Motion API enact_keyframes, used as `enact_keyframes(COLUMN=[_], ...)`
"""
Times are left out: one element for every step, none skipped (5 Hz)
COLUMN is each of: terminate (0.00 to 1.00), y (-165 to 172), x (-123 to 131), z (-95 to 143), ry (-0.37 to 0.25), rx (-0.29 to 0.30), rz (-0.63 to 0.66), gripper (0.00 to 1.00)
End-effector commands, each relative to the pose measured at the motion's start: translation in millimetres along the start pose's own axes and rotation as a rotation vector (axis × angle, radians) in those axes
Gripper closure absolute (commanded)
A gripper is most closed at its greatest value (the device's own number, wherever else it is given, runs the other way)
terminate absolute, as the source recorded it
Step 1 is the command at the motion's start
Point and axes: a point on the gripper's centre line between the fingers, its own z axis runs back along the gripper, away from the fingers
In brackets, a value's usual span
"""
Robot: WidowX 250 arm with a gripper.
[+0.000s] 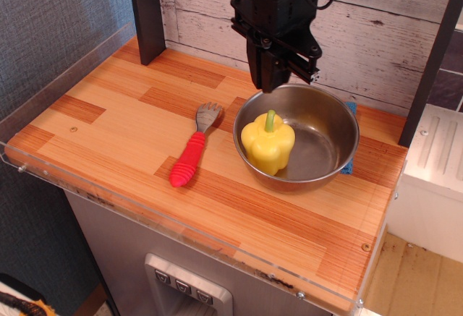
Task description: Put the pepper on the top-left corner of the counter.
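One view on my feed, so counts come from that single angle.
Peppers: one. The pepper is yellow and glossy with a short green stem pointing up. I see it sitting in the bowl, leaning on the wall at the bowl's 9 o'clock side.
Bowls: one. The steel bowl stands on the counter, toward 3 o'clock from the board's middle. Apart from the pepper its inside is bare metal.
Counter: one. The counter is striped light and reddish planks with a clear acrylic rim. I see its far-left corner at 11 o'clock, with a dark post standing on it.
Utensils: one. A fork-like scoop with a red ribbed handle lies flat on the planks at the bowl's 9 o'clock, just beside it, not touching that I can see. The grey head points to 12 o'clock.
Blue items: one. A blue edge shows from behind the bowl at its 3 o'clock; I can't tell what it is.
Grippers: one. The gripper hangs above the bowl's rim at 11 o'clock, clear of the pepper, holding nothing. Fingers point down and look drawn together; I see no gap between them from this angle.
Other: one white unit off the counter at 3 o'clock, one whitewashed plank wall behind.
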Motion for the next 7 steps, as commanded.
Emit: enact_keyframes(terminate=[0.00, 0.00, 0.00, 0.00, 0.00, 0.00, 0.00], y=[-11, -14, -14, -13, -13, -14, -15], x=[-2, -3, -6, -8, -8, -8, -8], z=[8, 5, -3, -11, -15, -19, -21], ry=[-0.028, -0.013, 0.012, 0.037, 0.049, 0.057, 0.052], rx=[-0.008, -0.008, -0.005, 0.002, 0.004, 0.002, -0.002], rz=[-0.042, -0.053, -0.059, -0.065, -0.066, -0.071, -0.067], gripper=[0.00, 0.00, 0.00, 0.00, 0.00, 0.00, 1.00])
